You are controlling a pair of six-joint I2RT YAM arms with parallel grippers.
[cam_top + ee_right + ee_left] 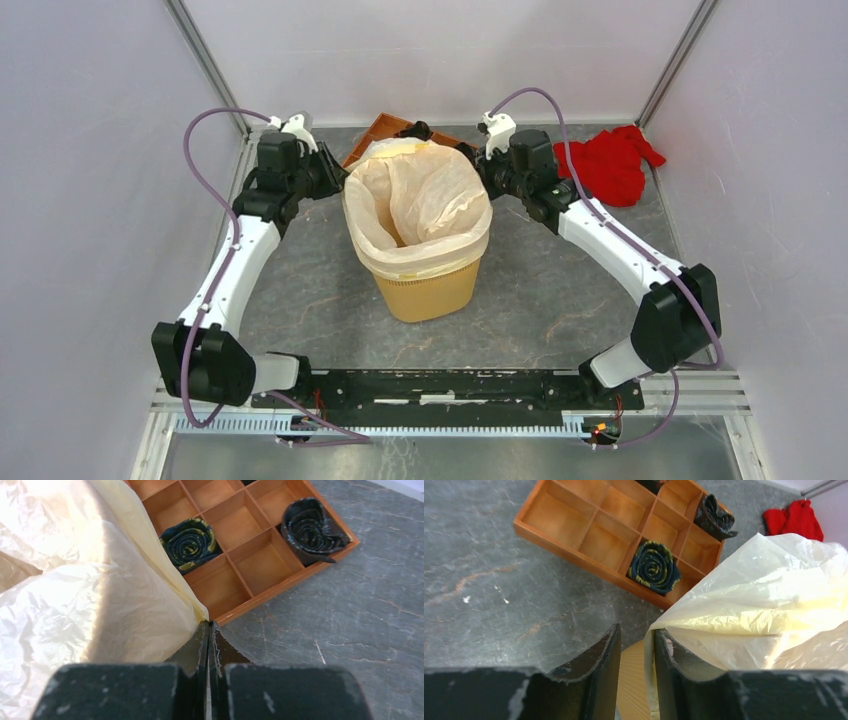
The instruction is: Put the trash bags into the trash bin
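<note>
Your trash bag (418,205) is sitting in the trash bin (432,292), which stands upright mid-counter between the two arms. The film is draped over the rim all the way round and hangs partway down the outside, with the yellow wall showing below it.

Your left hand (636,647) is at the bin's left rim with its fingers a little apart. The bag's edge lies against the inner face of one finger, and the ribbed bin wall shows through the gap. Your right hand (208,626) is at the right rim with its fingers pressed flat together. The film's edge runs right up to the tips, but I can't tell whether any of it is actually pinched.

Just behind the bin is a wooden tray (589,564) of square compartments. One holds a rolled dark-and-yellow fabric (654,567) and another a rolled dark fabric (714,512). A red cloth (612,162) lies crumpled at the far right of the grey counter (560,290).
</note>
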